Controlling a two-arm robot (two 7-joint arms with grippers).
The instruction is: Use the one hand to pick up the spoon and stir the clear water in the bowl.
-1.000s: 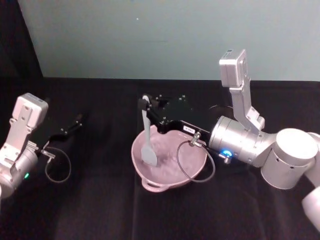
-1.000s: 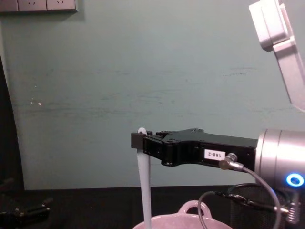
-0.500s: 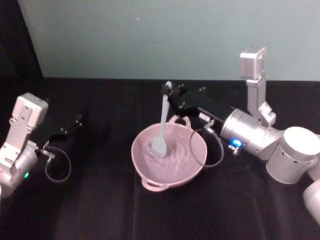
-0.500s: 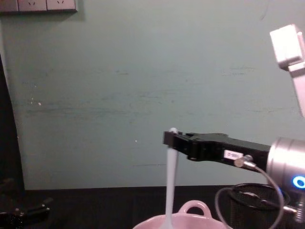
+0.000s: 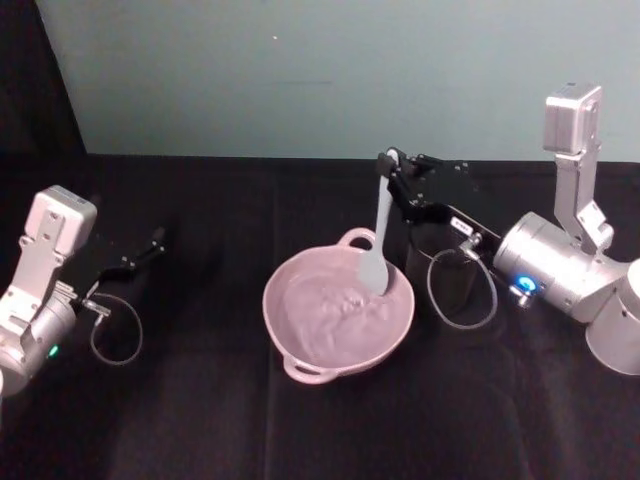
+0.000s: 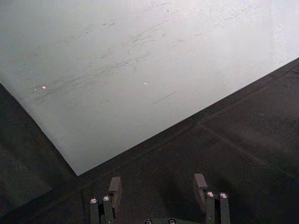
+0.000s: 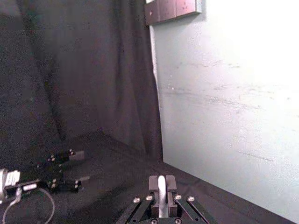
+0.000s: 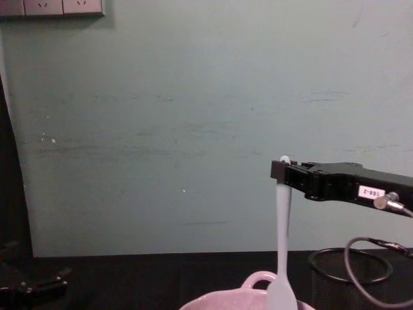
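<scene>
The right tool (image 5: pixel 392 163) clamps the top end of the spoon (image 5: pixel 381 225), which hangs almost straight down from its tip with a slight tilt. The spoon's paddle head sits inside the bowl (image 5: pixel 292 345), close to the rim nearest the tool. Whether the head touches the liquid cannot be told, but the surface looks rippled. The bowl lies below and to the left of the tool's tip on the black bench (image 5: pixel 200 430). One loop handle is just beside the spoon's shaft and another is on the opposite rim. Beneath the tool's body stands a black mesh cup (image 5: pixel 445 285), with the tool's grey cable (image 5: pixel 462 325) looping in front of it. The left tool (image 5: pixel 150 243) rests far to the left, well apart from the bowl.
</scene>
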